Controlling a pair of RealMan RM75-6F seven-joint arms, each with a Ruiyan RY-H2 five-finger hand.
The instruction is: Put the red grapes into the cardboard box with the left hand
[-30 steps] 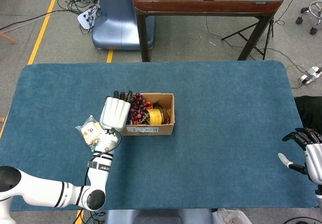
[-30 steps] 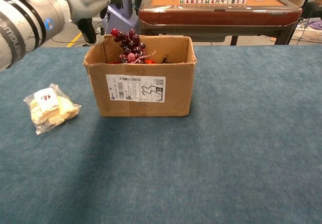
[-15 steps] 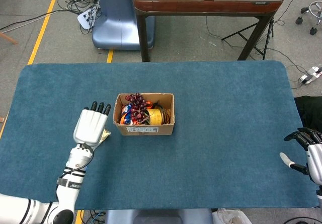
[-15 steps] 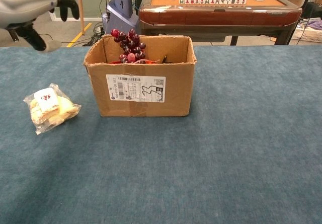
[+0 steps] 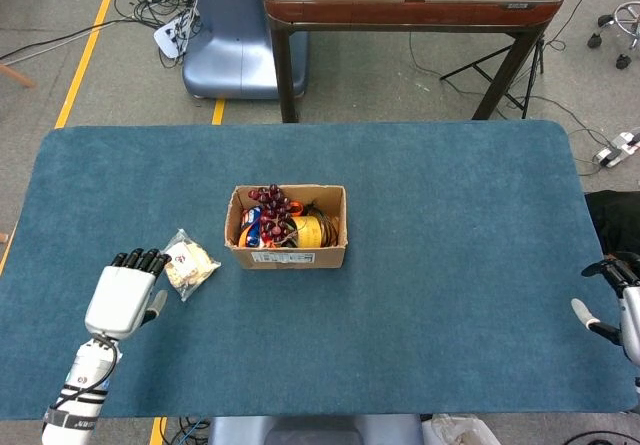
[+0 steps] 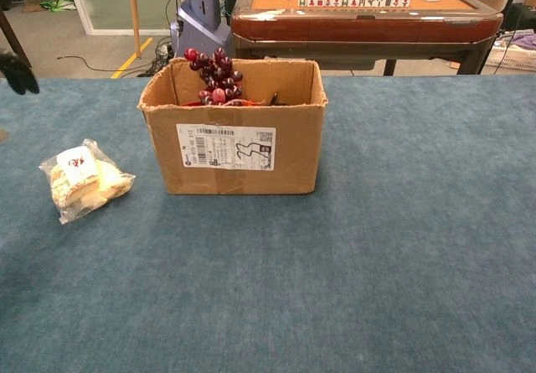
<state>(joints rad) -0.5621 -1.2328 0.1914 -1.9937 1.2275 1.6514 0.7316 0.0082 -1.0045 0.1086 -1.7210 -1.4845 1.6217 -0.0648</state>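
The red grapes (image 5: 272,208) are being seen resting inside the cardboard box (image 5: 288,257), piled at its left end and rising above the rim in the chest view (image 6: 214,71). They are being judged soft, light and easily bruised, with loose berries liable to drop, so the stem would be the safest place for taking hold. The left robot hand (image 5: 124,297) is being held empty above the tabletop (image 5: 450,265), near the front left edge, fingers extended and close together, just beside the snack packet (image 5: 187,263). A second ago it was hovering at the left wall of the box; since then it is being drawn back toward the robot, while grapes and box are lying unchanged. The right robot hand (image 5: 615,300) is being shown only partly at the right edge, but it can be told that it is open
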